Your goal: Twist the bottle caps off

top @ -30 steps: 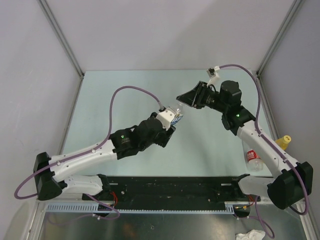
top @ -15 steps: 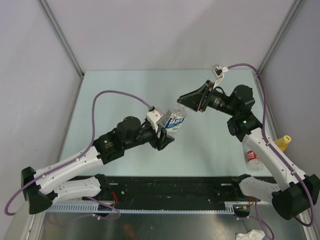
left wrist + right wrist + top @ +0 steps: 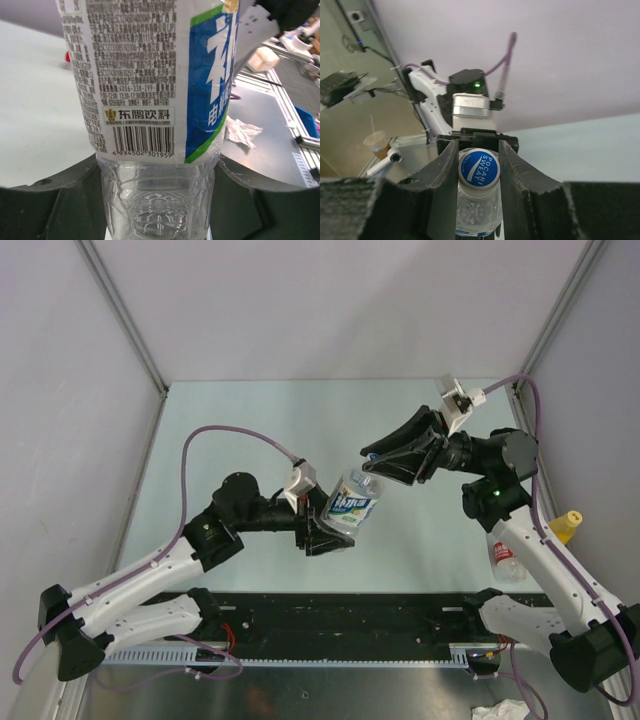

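Observation:
A clear bottle with a blue-green label hangs tilted above the table's middle. My left gripper is shut on its lower end, a dark finger on each side. Its white cap with a blue top sits between the fingers of my right gripper, which is shut on it. A red-labelled bottle with a red cap lies at the table's right edge. Beside it stands a bottle with a yellow cap.
The pale green table is walled by grey panels at the back and sides. A black rail runs along the near edge by the arm bases. Crumpled white paper lies beyond it.
Both arms have swung round together. The labelled bottle has moved nearer and a little right, and now shows more of its side. The right gripper has followed at its cap end.

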